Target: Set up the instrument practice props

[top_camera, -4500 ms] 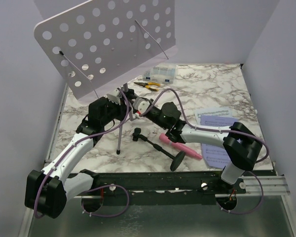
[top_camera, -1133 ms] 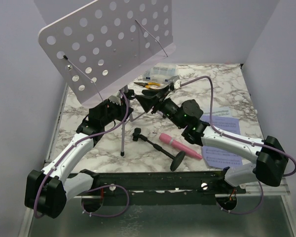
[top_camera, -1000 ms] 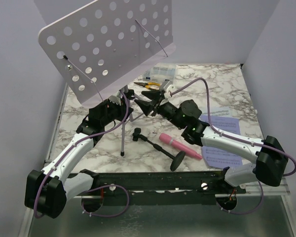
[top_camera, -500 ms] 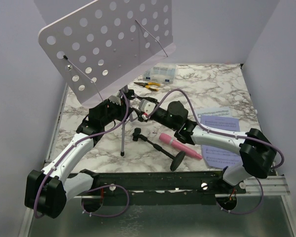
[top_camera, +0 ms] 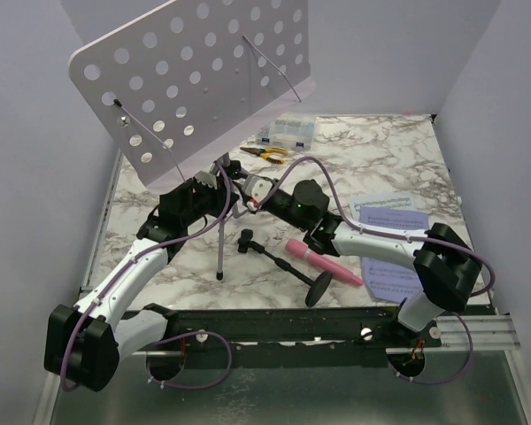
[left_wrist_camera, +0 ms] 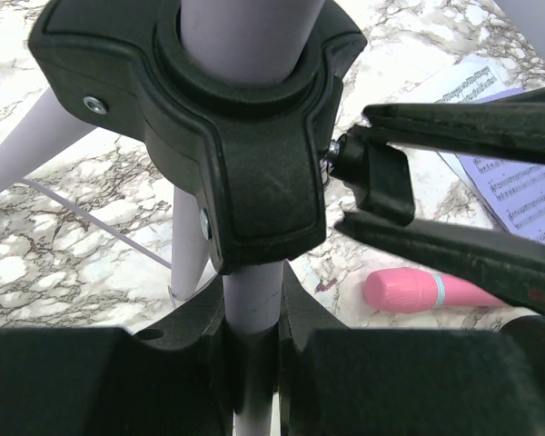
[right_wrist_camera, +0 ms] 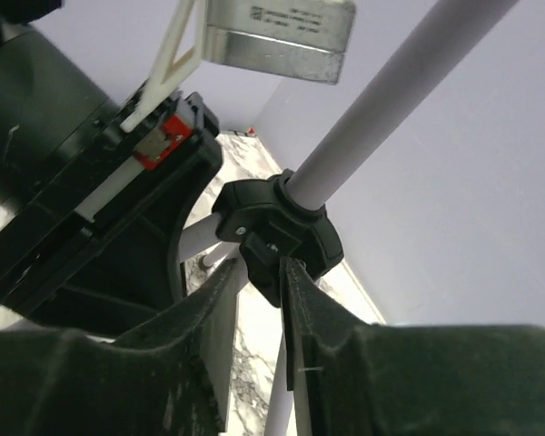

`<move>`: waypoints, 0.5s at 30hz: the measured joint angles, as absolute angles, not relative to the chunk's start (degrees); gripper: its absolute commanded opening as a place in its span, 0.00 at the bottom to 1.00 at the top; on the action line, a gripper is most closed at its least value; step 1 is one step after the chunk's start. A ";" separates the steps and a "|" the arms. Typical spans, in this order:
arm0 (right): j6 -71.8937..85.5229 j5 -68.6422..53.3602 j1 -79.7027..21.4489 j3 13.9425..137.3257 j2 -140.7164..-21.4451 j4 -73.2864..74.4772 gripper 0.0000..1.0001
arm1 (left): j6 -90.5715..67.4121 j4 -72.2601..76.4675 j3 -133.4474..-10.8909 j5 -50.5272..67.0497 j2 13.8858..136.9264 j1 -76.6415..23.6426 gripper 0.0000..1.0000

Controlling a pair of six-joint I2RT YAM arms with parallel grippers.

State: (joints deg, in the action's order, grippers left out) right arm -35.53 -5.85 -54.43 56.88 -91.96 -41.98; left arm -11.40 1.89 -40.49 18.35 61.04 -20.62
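Observation:
The lilac perforated plate (top_camera: 195,71) stands tilted on its tripod (top_camera: 221,248). My left gripper (top_camera: 214,188) is shut on the lilac pole (left_wrist_camera: 252,300) just under the black hub (left_wrist_camera: 254,173). My right gripper (top_camera: 246,190) reaches in from the right, its jaws closing on the hub's small black knob (right_wrist_camera: 265,254), which also shows in the left wrist view as the knob (left_wrist_camera: 368,177). The pink microphone (top_camera: 323,261) lies on the marble beside its black round-base stand (top_camera: 319,288), which lies on its side. Two sheet-music pages (top_camera: 394,217) lie at the right.
A clear compartment box (top_camera: 288,131) and yellow-handled pliers (top_camera: 264,152) lie at the back behind the tripod. Lilac walls close in the left, back and right. The big plate overhangs the back left of the table (top_camera: 159,283).
My right arm is still at the tripod's hub, and its jaws have narrowed round the knob. The left arm and the stand have stayed still.

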 measured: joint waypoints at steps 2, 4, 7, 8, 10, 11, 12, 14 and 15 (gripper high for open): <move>-34.48 -4.82 -54.43 57.60 -92.62 -42.68 0.14 | -11.40 1.89 -40.49 18.35 61.04 -20.62 0.00; -32.88 -2.96 -54.43 58.26 -93.25 -43.46 0.09 | -11.40 1.89 -40.49 18.35 61.04 -20.62 0.00; -28.36 1.19 -54.81 58.46 -93.69 -44.40 0.03 | -11.40 1.98 -40.49 18.13 61.08 -20.58 0.00; -26.00 2.83 -55.11 58.63 -93.89 -44.62 0.02 | -11.40 2.00 -40.49 18.00 61.08 -20.58 0.00; -20.12 5.85 -55.55 59.00 -94.08 -44.71 0.01 | -11.42 2.11 -40.49 17.78 61.14 -20.58 0.00; -16.53 7.40 -55.75 59.13 -94.08 -44.51 0.01 | -11.42 2.15 -40.51 17.74 61.19 -20.58 0.00; -12.49 8.95 -55.90 59.53 -94.08 -43.94 0.01 | -11.42 2.20 -40.51 17.72 61.19 -20.58 0.00; -2.44 11.92 -56.05 60.64 -94.00 -41.65 0.01 | -11.44 2.31 -40.51 17.50 61.28 -20.56 0.00; 3.20 13.21 -56.05 61.23 -93.80 -40.01 0.01 | -11.44 2.37 -40.53 17.45 61.34 -20.53 0.00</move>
State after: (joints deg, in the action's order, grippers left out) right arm 3.20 13.21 -56.05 61.23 -93.80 -40.01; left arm -11.44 2.37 -40.53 17.45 61.34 -20.53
